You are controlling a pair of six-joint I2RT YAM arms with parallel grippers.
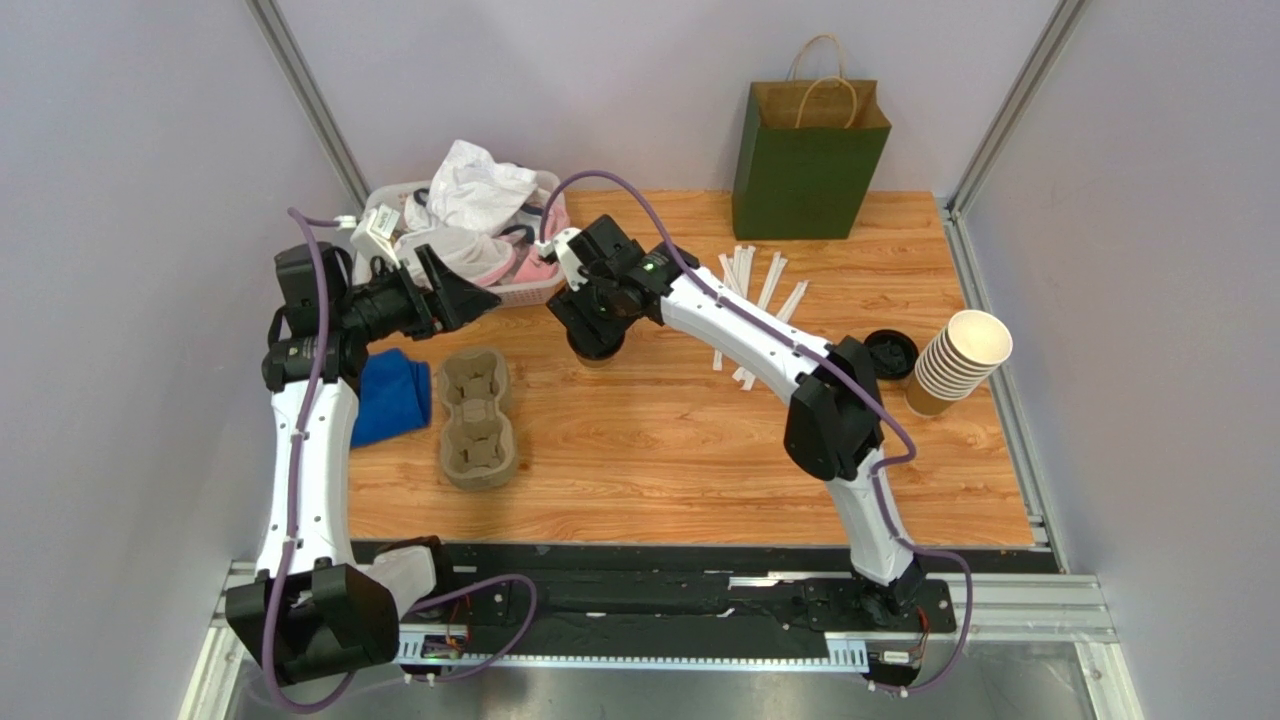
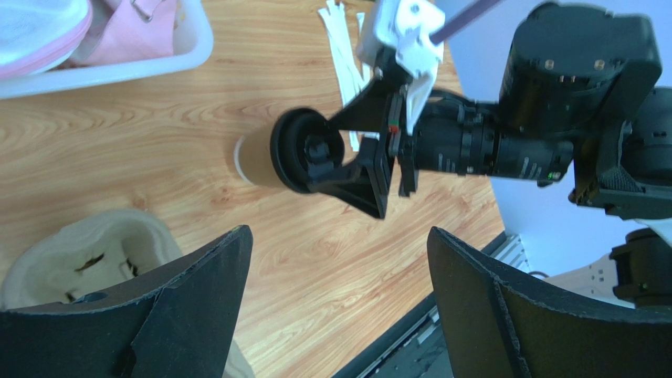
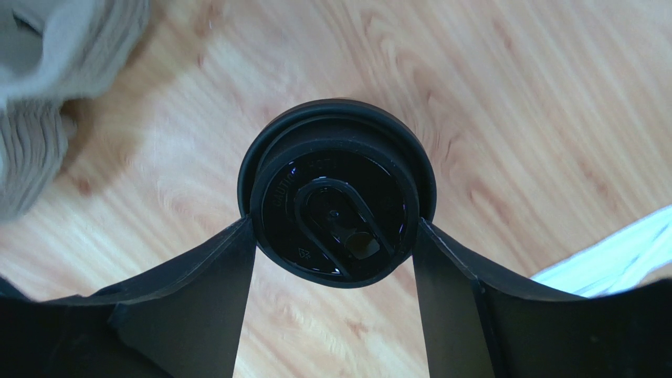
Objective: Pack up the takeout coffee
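Note:
The takeout coffee is a brown paper cup point(image 2: 256, 161) with a black lid point(image 3: 337, 189). My right gripper point(image 3: 335, 224) is shut on it, one finger pressed against each side of the lid. From above, the right gripper point(image 1: 595, 320) hides most of the cup at the table's middle rear. I cannot tell whether the cup rests on the wood or is lifted. My left gripper point(image 1: 469, 302) is open and empty, left of the cup, with its jaws wide point(image 2: 339, 236) and pointing toward it. A pulp cup carrier point(image 1: 478, 420) lies below the left gripper.
A white basket point(image 1: 403, 195) of cloths stands at the rear left. A green paper bag point(image 1: 809, 158) stands at the back. White stirrers point(image 1: 759, 282), black lids point(image 1: 890, 353) and a stack of paper cups point(image 1: 954, 360) lie to the right. A blue cloth point(image 1: 394, 393) lies at the left.

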